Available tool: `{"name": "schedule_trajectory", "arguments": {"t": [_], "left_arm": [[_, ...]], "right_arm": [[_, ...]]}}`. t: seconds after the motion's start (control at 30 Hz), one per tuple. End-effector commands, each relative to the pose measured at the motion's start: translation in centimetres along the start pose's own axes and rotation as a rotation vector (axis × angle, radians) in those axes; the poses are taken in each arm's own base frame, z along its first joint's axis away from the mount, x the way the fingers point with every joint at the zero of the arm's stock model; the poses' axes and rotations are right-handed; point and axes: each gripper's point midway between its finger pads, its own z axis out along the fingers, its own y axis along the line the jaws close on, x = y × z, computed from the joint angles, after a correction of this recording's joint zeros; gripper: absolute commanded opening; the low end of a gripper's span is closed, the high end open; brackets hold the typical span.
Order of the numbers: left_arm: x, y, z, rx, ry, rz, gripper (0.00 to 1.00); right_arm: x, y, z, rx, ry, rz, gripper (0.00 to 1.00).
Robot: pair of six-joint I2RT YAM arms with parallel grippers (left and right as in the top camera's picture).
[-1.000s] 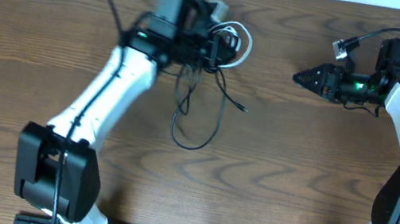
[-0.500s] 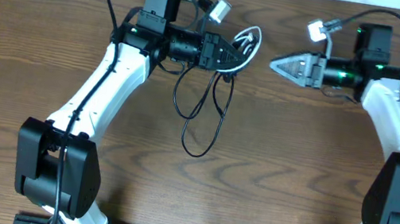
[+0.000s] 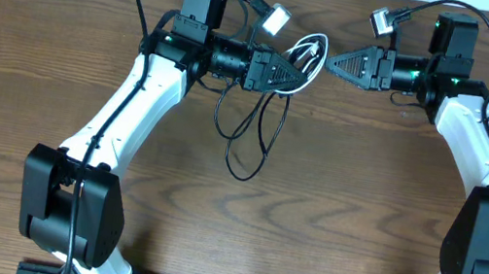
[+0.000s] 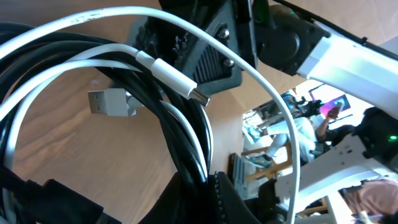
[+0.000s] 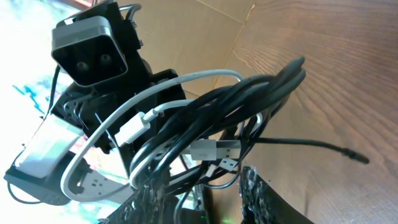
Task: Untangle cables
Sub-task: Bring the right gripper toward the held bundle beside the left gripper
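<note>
Up near the table's far edge, the left gripper is clamped on the cables, a tangled bundle. Thin, glossy black cords droop from it in long loose loops. A smooth white cord arcs over them and ends in a slim, metal-tipped plug. Just right of the bundle, the right gripper points at it; whether its jaws are parted I cannot tell.
</note>
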Motion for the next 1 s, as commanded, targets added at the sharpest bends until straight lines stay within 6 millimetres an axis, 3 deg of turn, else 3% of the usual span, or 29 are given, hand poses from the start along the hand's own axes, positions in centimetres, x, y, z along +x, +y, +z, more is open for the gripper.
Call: {"name": "schedule_trajectory", "arguments": {"t": [0.0,0.23,0.43,0.63,0.97], "left_arm": [[-0.4,1.0,0.1,-0.055,-0.008,0.048,0.07],[-0.5,1.9,0.0,-0.105,-0.013,0.047,0.08],[-0.3,1.9,0.0,-0.105,-0.010,0.018,0.08],[-0.3,1.9,0.0,-0.105,-0.010,-0.002,0.08],[-0.3,1.9,0.0,-0.105,-0.010,-0.002,0.08]], "right_arm": [[0.4,0.9,1.0,-0.040,0.037,0.030,0.36],[0.5,1.0,1.0,-0.045,0.041,0.017,0.37],[-0.3,-0.9,1.4,0.065,-0.012,0.025,0.37],[0.1,-1.6,3.6,0.128,-0.005,0.016,0.36],[0.0,-4.7,6.1,0.339,-0.056,0.029,0.20]]}}
